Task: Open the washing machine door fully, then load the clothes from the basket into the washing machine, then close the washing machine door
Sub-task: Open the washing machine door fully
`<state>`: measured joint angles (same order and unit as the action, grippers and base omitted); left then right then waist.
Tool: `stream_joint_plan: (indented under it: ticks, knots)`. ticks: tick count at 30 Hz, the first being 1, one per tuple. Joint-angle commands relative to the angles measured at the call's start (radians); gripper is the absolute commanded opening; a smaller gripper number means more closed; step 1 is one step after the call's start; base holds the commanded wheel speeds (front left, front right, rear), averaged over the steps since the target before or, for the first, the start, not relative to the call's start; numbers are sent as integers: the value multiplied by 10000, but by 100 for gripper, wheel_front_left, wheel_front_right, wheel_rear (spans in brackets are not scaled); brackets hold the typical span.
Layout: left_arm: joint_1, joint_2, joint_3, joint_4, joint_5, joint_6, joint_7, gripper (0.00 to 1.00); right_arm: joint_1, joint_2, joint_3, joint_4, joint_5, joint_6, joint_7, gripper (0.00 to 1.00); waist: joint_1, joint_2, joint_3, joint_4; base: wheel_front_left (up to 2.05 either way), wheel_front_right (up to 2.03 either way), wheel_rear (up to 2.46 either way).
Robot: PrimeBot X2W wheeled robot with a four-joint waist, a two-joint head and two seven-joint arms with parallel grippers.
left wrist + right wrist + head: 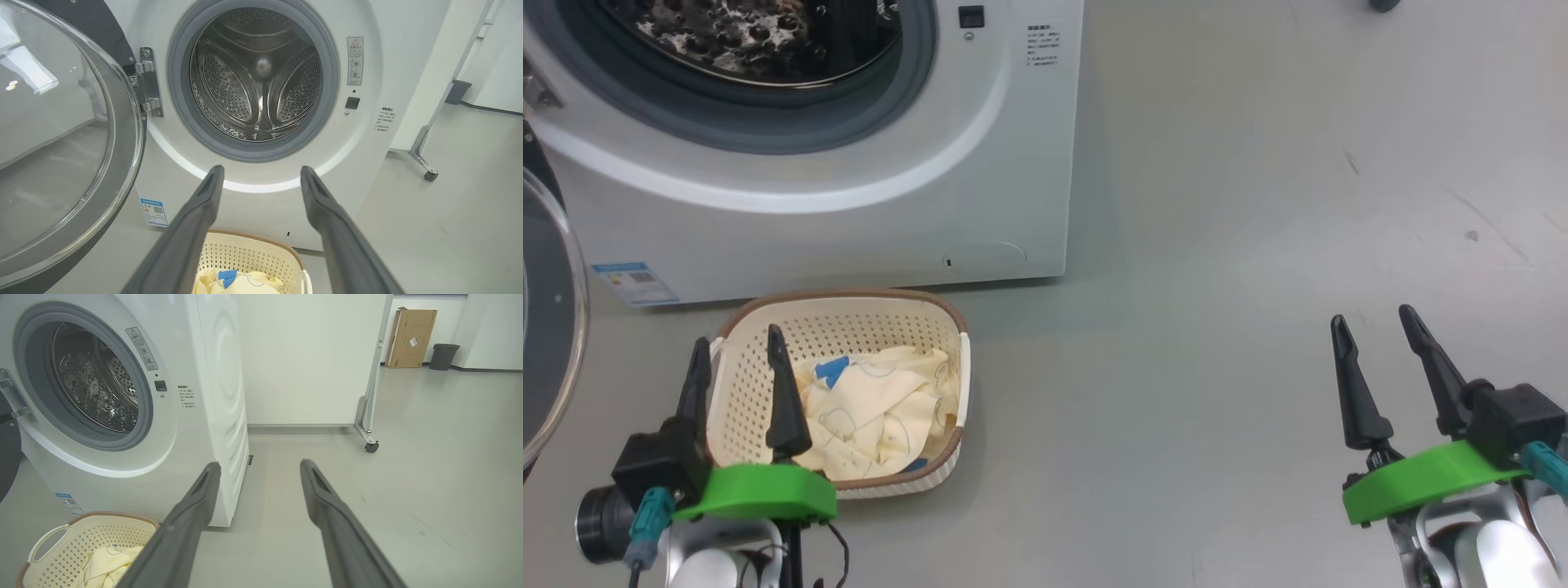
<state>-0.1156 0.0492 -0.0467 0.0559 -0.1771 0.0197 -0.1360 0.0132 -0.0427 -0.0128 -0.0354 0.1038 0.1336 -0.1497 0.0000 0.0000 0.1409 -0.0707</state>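
The white washing machine (pixel 849 212) stands ahead with its steel drum (pixel 257 77) exposed. Its door (pixel 61 134), black-rimmed with a clear glass bowl, is swung wide to the left; its edge (pixel 551 327) shows in the head view. The cream basket (pixel 849 314) sits on the floor before the machine. Pale yellow clothes (pixel 882 416) with a blue patch lie in it. My left gripper (pixel 737 347) hovers open over the basket's left side, nothing between its fingers. My right gripper (pixel 1376 322) stands open over bare floor far to the right.
Grey floor (pixel 1217 327) stretches right of the machine. A white panel on a castor (pixel 371 447) stands behind the machine's right side. A cardboard box (pixel 410 337) and a dark bin (pixel 443 355) stand far back.
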Motion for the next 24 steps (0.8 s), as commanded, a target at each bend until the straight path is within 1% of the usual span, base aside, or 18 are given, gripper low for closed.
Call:
stream_joint_plan:
  ticks: [1, 8, 24]
  knots:
    - [-394, 209, 251, -153, 141, 77, -87, 100, -397, -75, 263, -276, -74, -29, -131, 100, 0, 0, -57, -190, 0, 0, 0]
    - [-355, 269, 205, 157, 236, 226, -204, 100, -321, -75, 305, -322, -137, -29, -132, 100, 0, 0, -176, -397, 0, 0, 0]
    - [-130, 293, 256, 342, 63, 489, -303, 100, -234, -75, 337, -449, -198, -29, -60, 100, 0, 0, -360, -276, 0, 0, 0]
